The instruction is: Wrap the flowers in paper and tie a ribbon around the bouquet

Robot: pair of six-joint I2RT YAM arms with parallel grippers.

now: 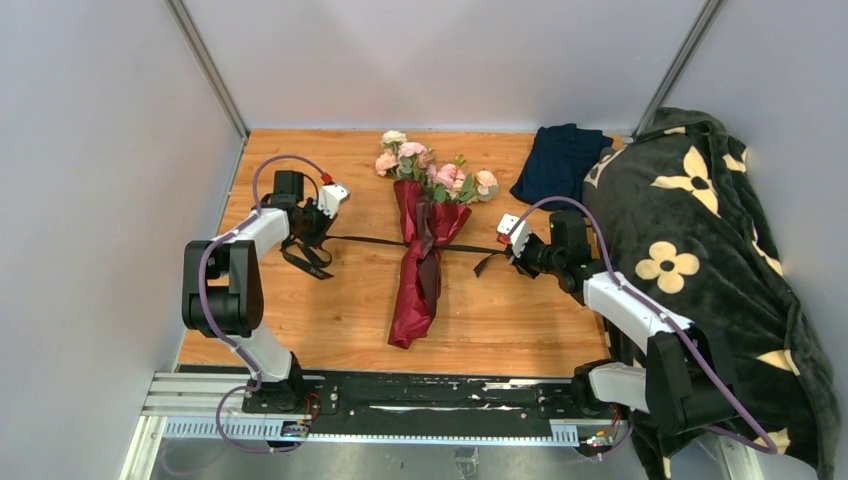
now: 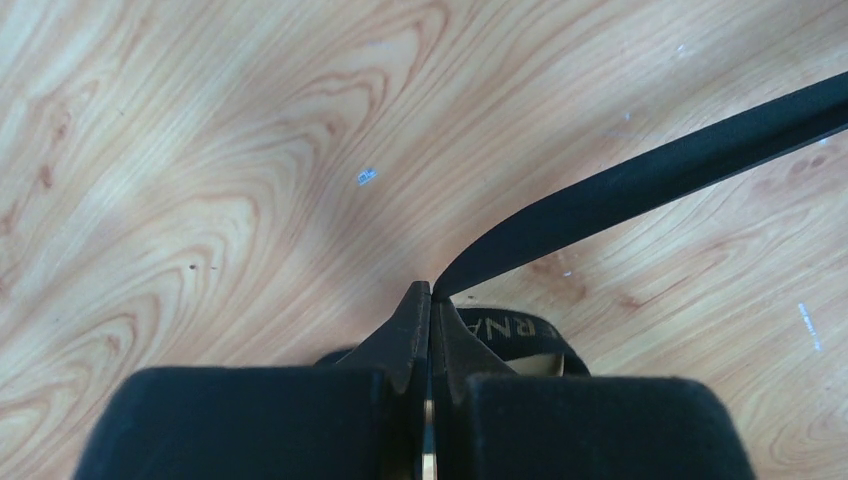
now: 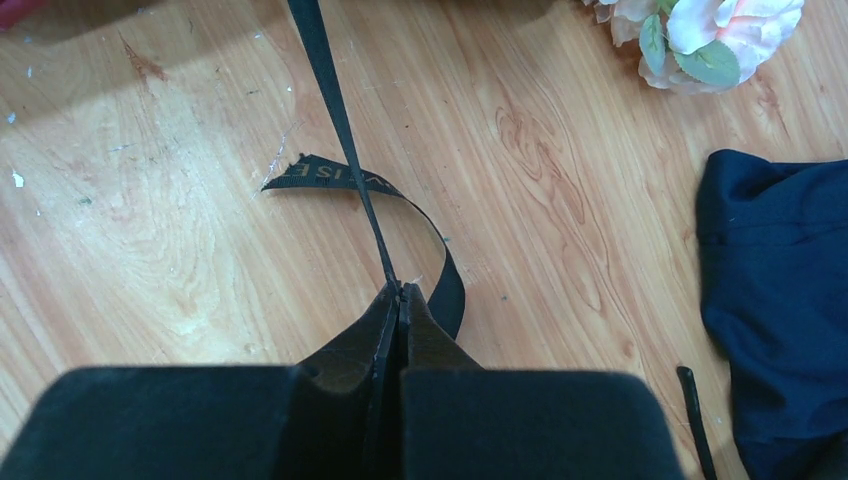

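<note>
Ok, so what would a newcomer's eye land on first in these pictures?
The bouquet lies in the middle of the table, pink roses at the far end, red paper tapering toward the near edge. A black ribbon stretches across its middle, pinched on either side by the shut left fingers and right fingers. A dark flowered blanket is heaped at right.
</note>
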